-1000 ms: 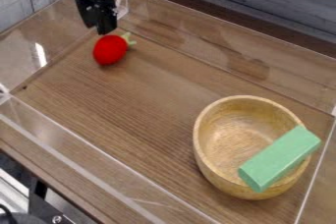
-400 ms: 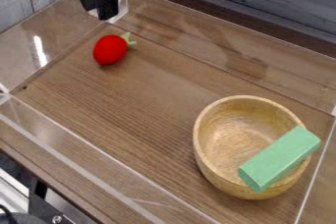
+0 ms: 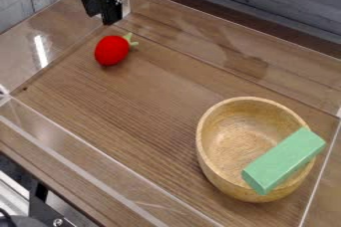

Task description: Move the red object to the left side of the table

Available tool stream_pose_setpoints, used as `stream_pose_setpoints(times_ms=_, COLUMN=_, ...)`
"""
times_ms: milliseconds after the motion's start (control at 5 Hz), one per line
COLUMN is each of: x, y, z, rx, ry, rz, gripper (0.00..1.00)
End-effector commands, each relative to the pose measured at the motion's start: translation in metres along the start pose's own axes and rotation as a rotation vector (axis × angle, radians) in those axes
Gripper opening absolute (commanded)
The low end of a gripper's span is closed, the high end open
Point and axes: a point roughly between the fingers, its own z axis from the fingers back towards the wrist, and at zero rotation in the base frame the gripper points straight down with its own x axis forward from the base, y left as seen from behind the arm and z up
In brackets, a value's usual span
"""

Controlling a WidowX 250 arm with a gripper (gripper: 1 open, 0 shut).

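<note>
The red object (image 3: pixel 114 50), a small strawberry-like toy with a green leafy tip, lies on the brown wood-grain table (image 3: pixel 147 112) near its far left corner. My black gripper (image 3: pixel 103 12) hangs just above and behind it, apart from it, pointing down. Its fingers stand open with nothing between them.
A wooden bowl (image 3: pixel 261 147) sits at the right front, with a green rectangular block (image 3: pixel 284 161) leaning across its rim. Low clear acrylic walls (image 3: pixel 40 121) border the table on all sides.
The gripper rose off the red object and drew back toward the far wall. The red object stayed where it lay.
</note>
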Motion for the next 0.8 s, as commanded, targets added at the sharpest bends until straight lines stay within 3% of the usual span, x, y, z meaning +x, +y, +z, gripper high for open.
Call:
stream_pose_setpoints(times_ms=0, x=0.001, y=-0.004, z=0.026, rx=0.059, ry=-0.058, rz=0.018, gripper=1.0)
stream_pose_setpoints(times_ms=200, x=-0.001, y=-0.012, z=0.028, rx=0.062, ry=-0.064, rz=0.037, gripper=1.0)
stream_pose_setpoints(times_ms=600, x=0.008, y=-0.026, z=0.02, rx=0.067, ry=-0.08, rz=0.025, gripper=1.0)
